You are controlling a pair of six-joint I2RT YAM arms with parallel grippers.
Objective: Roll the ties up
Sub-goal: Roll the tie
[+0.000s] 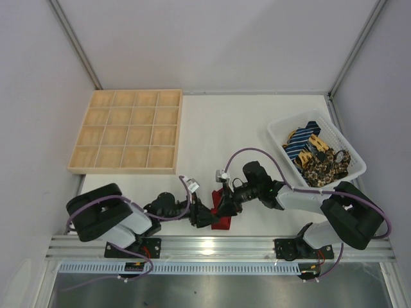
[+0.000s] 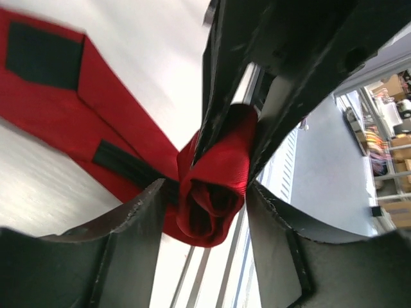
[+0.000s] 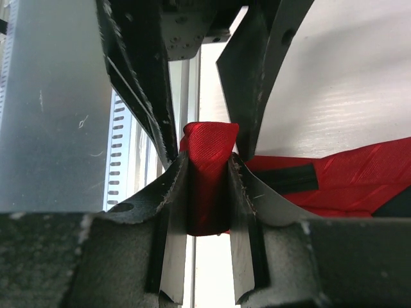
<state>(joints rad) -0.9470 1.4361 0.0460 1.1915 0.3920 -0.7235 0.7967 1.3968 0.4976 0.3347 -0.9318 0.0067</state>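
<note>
The red tie lies near the table's front edge, one end wound into a small roll. In the left wrist view the roll sits between my left gripper's fingertips, which touch its sides. The flat tail runs off to the upper left. In the right wrist view my right gripper is clamped on the roll, and the tail lies to the right. From above, the left gripper and right gripper meet at the roll. Navy striped, mustard and speckled ties fill a basket.
A white basket stands at the right. A wooden compartment tray sits at the back left. A metal rail runs along the front edge, right beside the roll. Purple cables loop over both arms.
</note>
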